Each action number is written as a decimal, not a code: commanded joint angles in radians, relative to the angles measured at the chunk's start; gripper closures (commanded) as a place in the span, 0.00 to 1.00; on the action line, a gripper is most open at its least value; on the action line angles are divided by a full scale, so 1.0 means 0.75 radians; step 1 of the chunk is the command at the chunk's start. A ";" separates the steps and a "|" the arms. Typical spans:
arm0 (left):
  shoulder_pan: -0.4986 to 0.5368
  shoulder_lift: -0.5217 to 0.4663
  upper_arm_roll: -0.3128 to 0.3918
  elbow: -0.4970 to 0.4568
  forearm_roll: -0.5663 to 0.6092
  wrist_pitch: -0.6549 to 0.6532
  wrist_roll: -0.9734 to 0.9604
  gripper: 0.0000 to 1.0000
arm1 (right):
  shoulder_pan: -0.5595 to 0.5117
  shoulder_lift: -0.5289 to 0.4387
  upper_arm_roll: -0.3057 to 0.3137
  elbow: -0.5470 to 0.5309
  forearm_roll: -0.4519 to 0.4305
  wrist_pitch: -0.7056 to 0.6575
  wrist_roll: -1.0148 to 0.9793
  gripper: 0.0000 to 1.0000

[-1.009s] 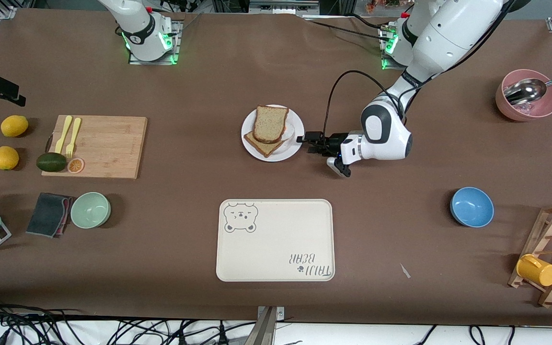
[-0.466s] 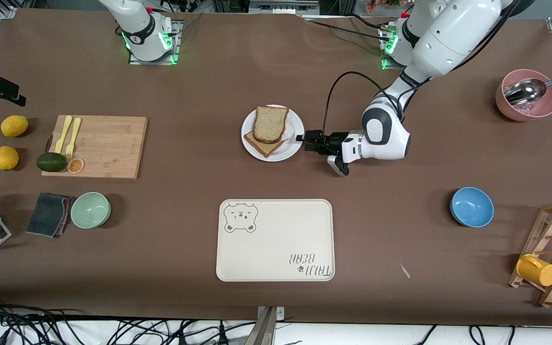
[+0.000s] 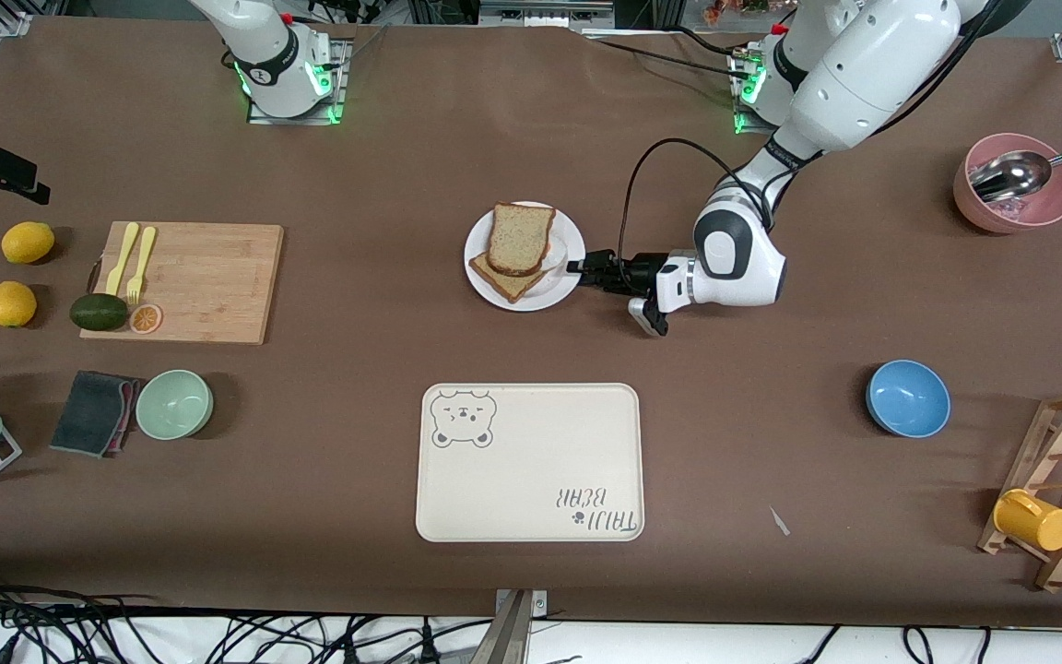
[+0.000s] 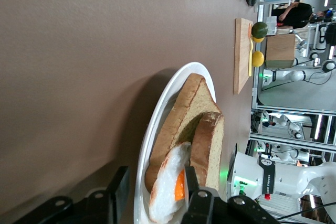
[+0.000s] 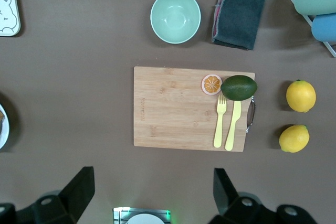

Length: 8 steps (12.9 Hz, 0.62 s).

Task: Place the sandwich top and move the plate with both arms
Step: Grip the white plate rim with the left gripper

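The white plate point(image 3: 564, 279) stands mid-table. On it the pale sandwich top point(image 3: 520, 237) lies askew over a darker slice point(image 3: 503, 279) and a fried egg point(image 4: 168, 184). My left gripper point(image 3: 579, 268) lies level at the plate's edge toward the left arm's end. In the left wrist view the left gripper point(image 4: 155, 174) straddles the plate's rim point(image 4: 152, 129), one finger under it and one over it by the egg. Its jaws are open, with a gap to the rim below. The sandwich top point(image 4: 209, 145) leans there. My right gripper point(image 5: 152, 192) waits open, high over the cutting board point(image 5: 184, 108).
A cream bear-printed tray point(image 3: 531, 461) lies nearer the front camera than the plate. A blue bowl point(image 3: 907, 397), a pink bowl with a spoon point(image 3: 1015, 184) and a rack with a yellow mug point(image 3: 1033, 519) stand toward the left arm's end. The cutting board point(image 3: 185, 281), green bowl point(image 3: 174, 404) and lemons sit toward the right arm's end.
My left gripper has edged a little toward the plate and its jaws have narrowed around the rim. The right arm has not moved.
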<state>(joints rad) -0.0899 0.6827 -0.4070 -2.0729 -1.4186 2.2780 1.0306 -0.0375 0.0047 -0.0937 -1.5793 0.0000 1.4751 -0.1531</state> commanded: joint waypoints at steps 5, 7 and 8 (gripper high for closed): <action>-0.005 0.008 -0.001 -0.008 -0.060 -0.010 0.076 0.85 | -0.009 -0.019 0.017 0.009 -0.014 -0.022 -0.009 0.00; -0.011 0.008 -0.001 -0.008 -0.062 -0.010 0.072 0.86 | -0.009 -0.019 0.017 0.009 -0.014 -0.022 -0.009 0.00; -0.011 0.008 -0.001 -0.008 -0.084 -0.010 0.070 0.86 | -0.009 -0.019 0.017 0.009 -0.014 -0.022 -0.009 0.00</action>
<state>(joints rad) -0.0923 0.6923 -0.4079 -2.0729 -1.4274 2.2780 1.0488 -0.0372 0.0047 -0.0913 -1.5792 0.0000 1.4751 -0.1531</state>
